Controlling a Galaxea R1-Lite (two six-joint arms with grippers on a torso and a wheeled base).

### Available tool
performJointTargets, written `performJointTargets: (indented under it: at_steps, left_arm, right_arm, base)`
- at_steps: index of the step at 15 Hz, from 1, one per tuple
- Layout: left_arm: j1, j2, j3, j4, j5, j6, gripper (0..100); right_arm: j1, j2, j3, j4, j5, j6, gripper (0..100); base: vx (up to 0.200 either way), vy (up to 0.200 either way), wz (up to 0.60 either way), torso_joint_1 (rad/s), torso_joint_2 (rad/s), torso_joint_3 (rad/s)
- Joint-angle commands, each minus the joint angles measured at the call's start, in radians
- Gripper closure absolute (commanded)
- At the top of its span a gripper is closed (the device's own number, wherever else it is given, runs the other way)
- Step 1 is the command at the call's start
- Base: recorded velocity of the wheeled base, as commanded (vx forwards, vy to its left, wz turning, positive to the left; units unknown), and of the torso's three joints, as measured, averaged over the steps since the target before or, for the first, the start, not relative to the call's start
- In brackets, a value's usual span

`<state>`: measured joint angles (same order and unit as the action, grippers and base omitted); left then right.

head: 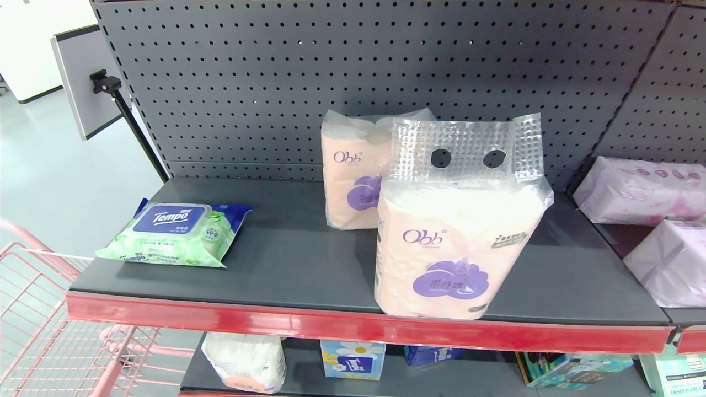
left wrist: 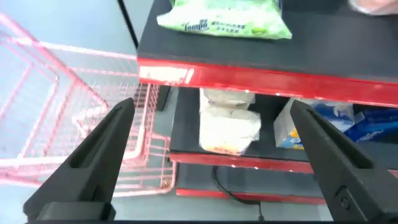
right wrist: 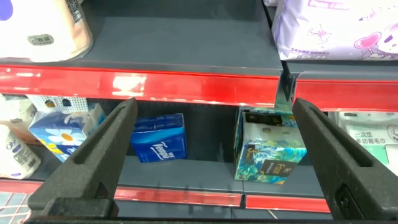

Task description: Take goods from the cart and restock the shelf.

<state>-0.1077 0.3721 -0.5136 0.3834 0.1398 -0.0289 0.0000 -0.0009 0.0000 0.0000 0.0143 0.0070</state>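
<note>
- left gripper (left wrist: 211,104): fingers spread wide, nothing between them. It sits in front of the shelving, below the top board's level.
- right gripper (right wrist: 214,102): also released and empty, facing the lower shelf under the red lip.
- cart (head: 33,309): pink wire, at 8 o'clock in the head view, beside the shelf's left end. In the left wrist view the cart (left wrist: 62,124) lies past the gripper's finger on that side, apart from it.
- shelf (head: 331,325): dark board with a red front lip, running across the head view.
- front roll pack (head: 452,253): upright at the shelf's front edge, at 4 o'clock from centre, clear handle flap standing up.
- wipes pack (head: 176,231): green and blue, lying flat near the left end, at 9 o'clock from the front roll pack and well apart. In the left wrist view the wipes pack (left wrist: 224,22) lies ahead of the open fingers, untouched.
- rear roll pack (head: 353,176): upright at 11 o'clock from the front one, just behind it; contact unclear.
- pink packs (head: 640,190): on the next shelf, at 3 o'clock.
- lower shelf: white pack (left wrist: 227,124) ahead of the left gripper. Flower tissue box (right wrist: 62,127), blue pack (right wrist: 158,137) and dark box (right wrist: 270,146) ahead of the right gripper, none touched.
- pegboard (head: 331,66): grey back wall, farthest.
</note>
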Motion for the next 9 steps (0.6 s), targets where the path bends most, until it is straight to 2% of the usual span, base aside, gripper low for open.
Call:
performJointTargets:
  at_steps: [1,3,5,6,9]
  left_arm:
    - [-0.006,-0.021,0.004,-0.005,0.004,0.003,0]
    - [-0.009,-0.041,0.018,-0.009,0.006,0.017,0]
    - [-0.009,-0.055,0.027,-0.009,0.011,0.049,0]
    - [-0.007,-0.062,0.027,-0.009,0.021,0.076,0]
    - [-0.009,-0.065,0.027,-0.009,0.034,0.099,0]
  right_arm:
    - [0.002,0.001,0.0,0.0,0.003,-0.002,0]
    - [0.002,0.001,-0.002,0.0,0.001,0.001,0]
    - [0.002,0.001,0.0,0.0,0.003,0.001,0]
    - [0.002,0.001,0.0,0.0,0.003,0.001,0]
    - [0.002,0.001,0.0,0.0,0.003,0.001,0]
  base:
    - [0.0,0.0,0.0,0.0,0.0,0.0]
    - [0.0,0.0,0.0,0.0,0.0,0.0]
    - [0.0,0.0,0.0,0.0,0.0,0.0]
    - [0.0,0.0,0.0,0.0,0.0,0.0]
    - [0.0,0.0,0.0,0.0,0.0,0.0]
